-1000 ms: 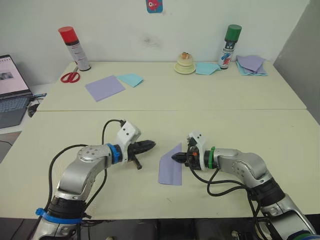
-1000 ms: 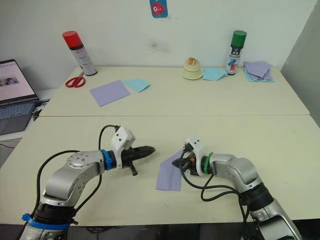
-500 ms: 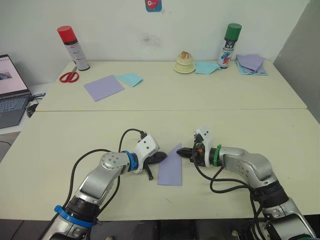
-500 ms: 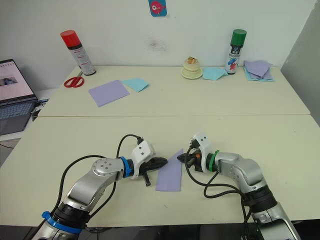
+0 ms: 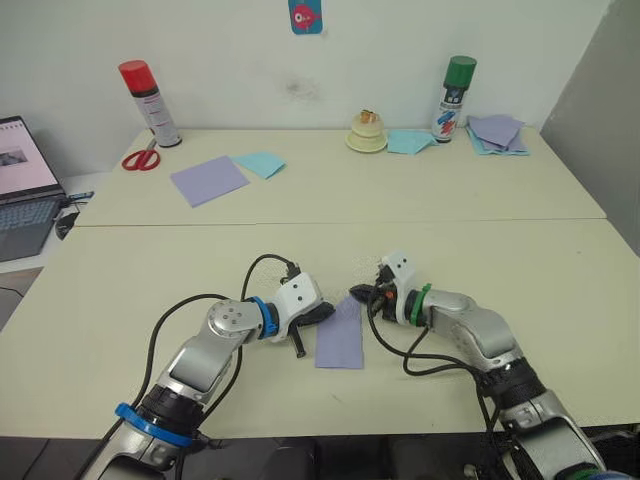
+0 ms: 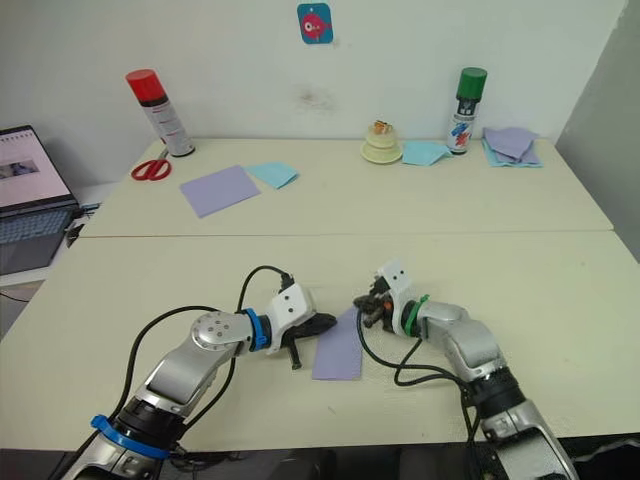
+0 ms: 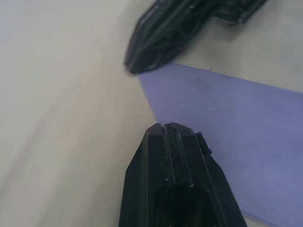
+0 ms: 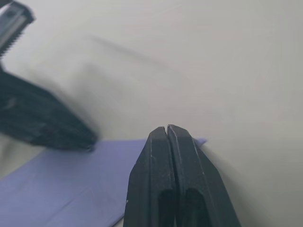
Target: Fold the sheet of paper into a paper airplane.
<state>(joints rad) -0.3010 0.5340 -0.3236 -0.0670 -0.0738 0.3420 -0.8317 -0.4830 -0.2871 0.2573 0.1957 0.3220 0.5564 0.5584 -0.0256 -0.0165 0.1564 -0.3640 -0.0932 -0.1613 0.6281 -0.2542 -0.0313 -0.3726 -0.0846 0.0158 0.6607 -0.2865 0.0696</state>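
Two grippers meet over the sheet of paper (image 5: 340,338), which lies flat on the near tabletop (image 5: 150,270) as a narrow folded strip. The left gripper (image 5: 327,313) has its fingers pressed together, holding nothing, with the tips resting on the strip's left edge. The right gripper (image 5: 358,295) also has its fingers closed with no gap, holding nothing, the tips at the strip's far pointed corner. On the far tabletop lie a smooth lavender square (image 5: 208,179), red scissors (image 5: 141,158) and two spray cans (image 5: 147,103)
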